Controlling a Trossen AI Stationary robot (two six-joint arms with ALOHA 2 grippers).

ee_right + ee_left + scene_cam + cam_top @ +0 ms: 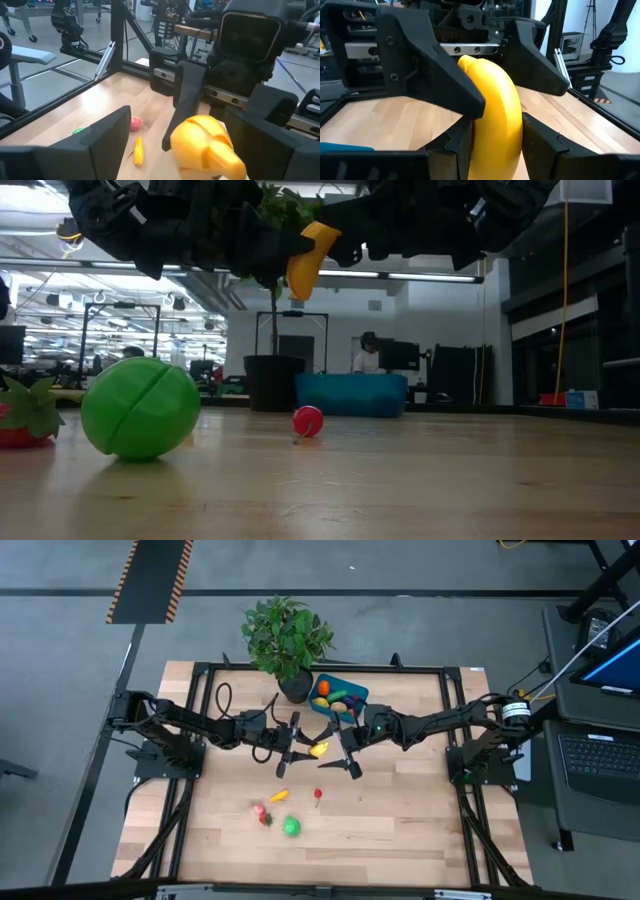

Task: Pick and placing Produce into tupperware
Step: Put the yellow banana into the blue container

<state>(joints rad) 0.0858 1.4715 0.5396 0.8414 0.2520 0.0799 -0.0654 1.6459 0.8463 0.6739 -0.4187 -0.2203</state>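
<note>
A yellow toy banana (319,750) hangs in the air over the table's middle, between my two grippers. My left gripper (305,748) comes from the left and is shut on it. My right gripper (335,747) faces it from the right, open, with a finger on either side of the banana's free end (202,142) and a gap on both sides. The teal tupperware (340,693) sits at the far edge and holds several produce pieces. A green ball (291,827), a red strawberry (261,812), a small red piece (318,794) and a yellow-orange piece (279,796) lie on the table. My left gripper pinches the banana between its two fingers (540,145), at the end nearest my wrist (495,150). The fingers come level from the table's left. The banana is lifted clear of the table, and its other end (485,75) reaches out between the right gripper's fingers.
A leafy potted plant (285,640) stands at the far edge, just left of the tupperware. The table's black frame rails (200,668) run along its sides. Bare wood (420,810) lies to the near right. A person (368,355) sits in the room beyond.
</note>
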